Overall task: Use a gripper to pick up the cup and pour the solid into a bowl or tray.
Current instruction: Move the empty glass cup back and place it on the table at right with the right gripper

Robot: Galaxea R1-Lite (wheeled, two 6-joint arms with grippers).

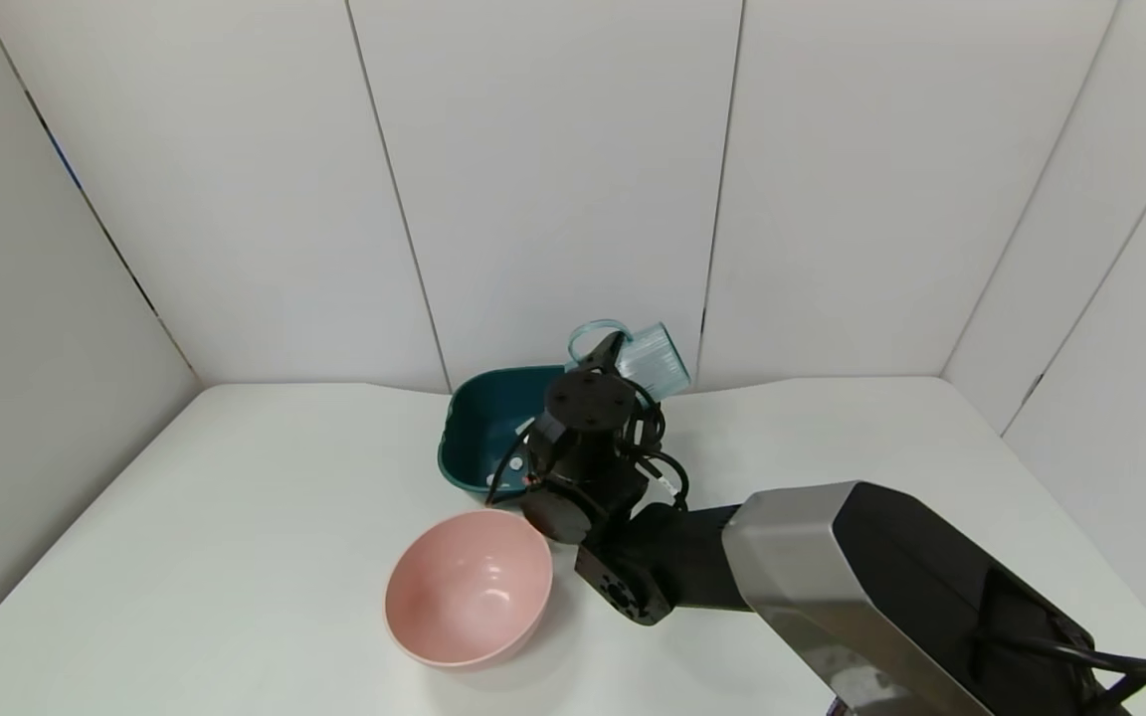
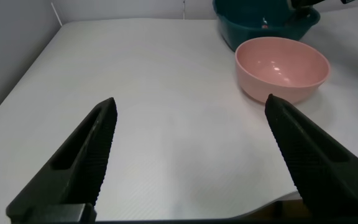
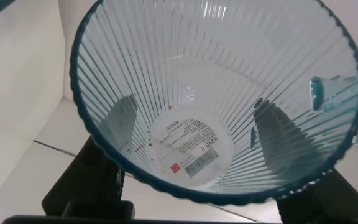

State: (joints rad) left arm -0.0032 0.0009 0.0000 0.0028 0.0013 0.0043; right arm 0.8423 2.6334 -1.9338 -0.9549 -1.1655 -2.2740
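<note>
White wall panels w/ dark seams back a white worktop (image 1: 235,517) that fills the lower half of the head view. Centre frame, the right tool (image 1: 623,353) is seen clenched on the cup (image 1: 648,358), fingers pressed on the ribbed wall at both sides per the right wrist view. The cup is held raised and tipped on its side above the far right rim of the teal basin (image 1: 478,428), handle loop toward upper left. Inside the cup (image 3: 216,99) only a label on the base is visible; no pieces remain, so the pour is judged done or nearly so. A few of the small pieces (image 1: 513,463) are seen in the basin, partly hidden by the arm.

To finish well: the grasp should be kept firm while the cup is turned upright, w/ the mouth held over the basin until level, so any stuck piece drops inside. The pink bowl (image 1: 469,587), lower centre, sits just beside the forearm; a slow, lifted retreat is advised.

The left tool (image 2: 188,162) is held raised outside the head view, jaws released and wide apart over bare worktop.
</note>
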